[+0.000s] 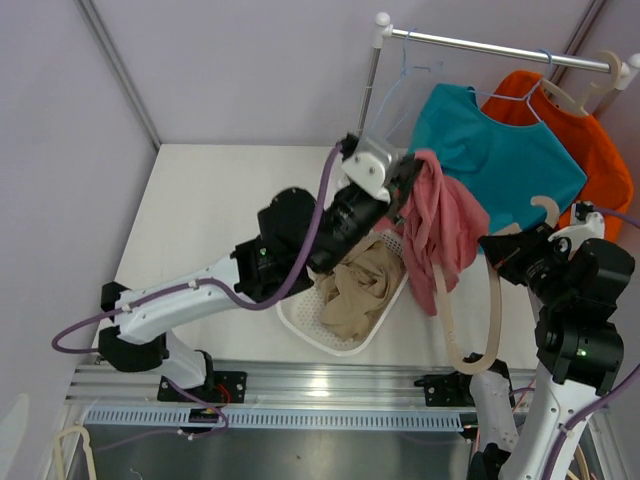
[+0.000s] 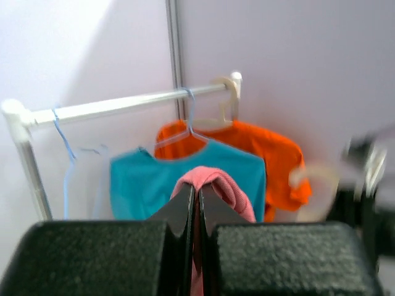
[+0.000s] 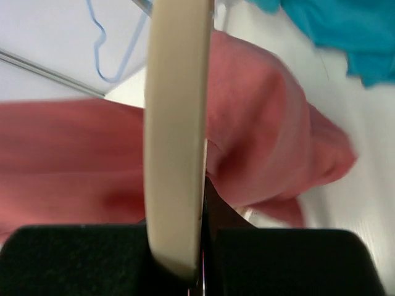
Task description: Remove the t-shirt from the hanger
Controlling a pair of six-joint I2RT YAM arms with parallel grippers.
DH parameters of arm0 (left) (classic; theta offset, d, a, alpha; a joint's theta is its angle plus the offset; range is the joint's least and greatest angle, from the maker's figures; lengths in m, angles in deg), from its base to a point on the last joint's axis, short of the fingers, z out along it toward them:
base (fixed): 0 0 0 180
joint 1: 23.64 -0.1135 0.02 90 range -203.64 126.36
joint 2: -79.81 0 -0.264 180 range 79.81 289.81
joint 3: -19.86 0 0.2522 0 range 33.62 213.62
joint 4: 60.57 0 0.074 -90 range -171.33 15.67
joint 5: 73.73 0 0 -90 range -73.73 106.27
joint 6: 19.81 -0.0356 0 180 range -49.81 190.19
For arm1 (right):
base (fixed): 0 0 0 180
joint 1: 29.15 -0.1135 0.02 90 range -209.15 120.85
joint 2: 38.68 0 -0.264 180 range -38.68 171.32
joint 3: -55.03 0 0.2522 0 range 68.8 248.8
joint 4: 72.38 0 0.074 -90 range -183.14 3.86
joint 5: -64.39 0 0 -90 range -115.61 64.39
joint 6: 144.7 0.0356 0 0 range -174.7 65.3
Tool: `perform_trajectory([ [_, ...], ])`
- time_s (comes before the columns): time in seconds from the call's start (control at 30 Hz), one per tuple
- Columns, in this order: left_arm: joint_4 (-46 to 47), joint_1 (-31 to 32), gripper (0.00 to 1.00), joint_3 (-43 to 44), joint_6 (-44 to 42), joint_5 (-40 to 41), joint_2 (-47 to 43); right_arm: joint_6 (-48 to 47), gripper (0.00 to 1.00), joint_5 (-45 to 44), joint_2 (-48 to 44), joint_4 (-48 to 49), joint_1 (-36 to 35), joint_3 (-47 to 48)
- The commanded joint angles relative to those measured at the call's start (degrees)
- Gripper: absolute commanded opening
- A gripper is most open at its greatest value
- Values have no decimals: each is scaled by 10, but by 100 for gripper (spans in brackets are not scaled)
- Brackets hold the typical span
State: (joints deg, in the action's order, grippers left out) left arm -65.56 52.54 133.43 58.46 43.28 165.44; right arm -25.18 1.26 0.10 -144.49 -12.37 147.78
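Note:
The pink t-shirt (image 1: 440,228) hangs bunched in the air over the table's right half. My left gripper (image 1: 404,188) is shut on the shirt's upper edge, and in the left wrist view the pink fabric (image 2: 223,184) folds over the closed left gripper (image 2: 199,189). My right gripper (image 1: 498,250) is shut on the cream hanger (image 1: 488,335), whose arm curves down below the shirt's hem. In the right wrist view the hanger (image 3: 178,123) stands upright in the right gripper (image 3: 199,192), with the pink shirt (image 3: 265,123) filling the view behind it. Whether the hanger is still inside the shirt is hidden.
A white basket (image 1: 300,322) holding beige cloth (image 1: 358,290) sits under the left arm. Behind, a rail (image 1: 480,42) carries a teal shirt (image 1: 500,150), an orange shirt (image 1: 600,150) and a bare blue hanger (image 1: 400,75).

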Motion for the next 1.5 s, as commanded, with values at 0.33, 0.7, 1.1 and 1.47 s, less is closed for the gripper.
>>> perform_trajectory([
  [0.33,-102,-79,1,303,-61,-67,162,28,0,27,-171,-164,-17,27],
  [0.7,-115,-98,1,390,-80,-67,213,46,0,17,-278,-287,-58,135],
  [1.1,-119,-117,1,271,-65,-66,49,32,0,-16,-318,-263,-84,112],
  [1.47,-123,-140,1,437,-151,-106,91,30,0,-83,-333,-217,-71,111],
])
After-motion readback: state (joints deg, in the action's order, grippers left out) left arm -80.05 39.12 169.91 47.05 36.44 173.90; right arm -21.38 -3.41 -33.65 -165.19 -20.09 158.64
